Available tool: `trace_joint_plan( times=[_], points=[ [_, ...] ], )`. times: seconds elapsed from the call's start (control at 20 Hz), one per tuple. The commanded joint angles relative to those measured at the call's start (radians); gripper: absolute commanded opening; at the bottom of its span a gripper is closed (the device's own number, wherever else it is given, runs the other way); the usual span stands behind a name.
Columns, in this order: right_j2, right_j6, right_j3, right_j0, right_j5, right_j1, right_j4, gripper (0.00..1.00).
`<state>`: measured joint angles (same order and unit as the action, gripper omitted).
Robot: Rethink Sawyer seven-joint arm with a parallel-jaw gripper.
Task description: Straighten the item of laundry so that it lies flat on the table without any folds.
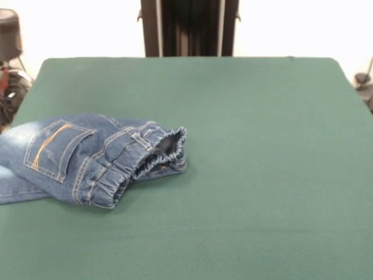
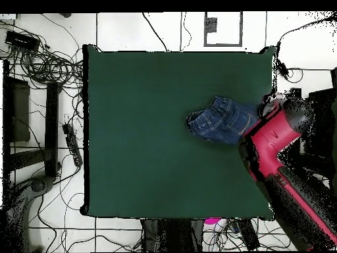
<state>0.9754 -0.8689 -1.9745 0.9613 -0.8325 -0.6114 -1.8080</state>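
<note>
Mostly bare table [image 1: 250,175]: green cloth lies open across the middle, the right half and the near strip in the front view. Jeans [image 1: 87,157] sit bunched at that view's left edge, with part of the denim running off the picture's left side. Gathered waistband [image 1: 160,153] faces toward the table's centre, standing open like a mouth; a back pocket [image 1: 55,149] with orange stitching faces up. Fabric is folded over on itself, not flat.

Overhead, the jeans [image 2: 220,120] lie near the right edge of the table [image 2: 145,132], about halfway along that edge. Red arm [image 2: 276,145] reaches up from the lower right and overlaps the table's right edge just beside the denim. Its gripper is hidden under the arm; cannot tell whether the fingers are spread or pressed together.

Cables [image 2: 46,59] crowd the floor left of the table.
</note>
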Motion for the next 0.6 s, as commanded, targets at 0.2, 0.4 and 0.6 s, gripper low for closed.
trace_joint_plan(
  times=[0.2,0.4,0.6],
  points=[
    [-0.026,-0.272,-0.061,-0.149,0.105,0.056,-0.058,1.0],
    [-0.088,-0.318,-0.036,-0.196,0.127,0.092,0.01,1.0],
    [-0.122,-0.316,-0.013,-0.22,0.135,0.118,0.043,1.0]
  ],
)
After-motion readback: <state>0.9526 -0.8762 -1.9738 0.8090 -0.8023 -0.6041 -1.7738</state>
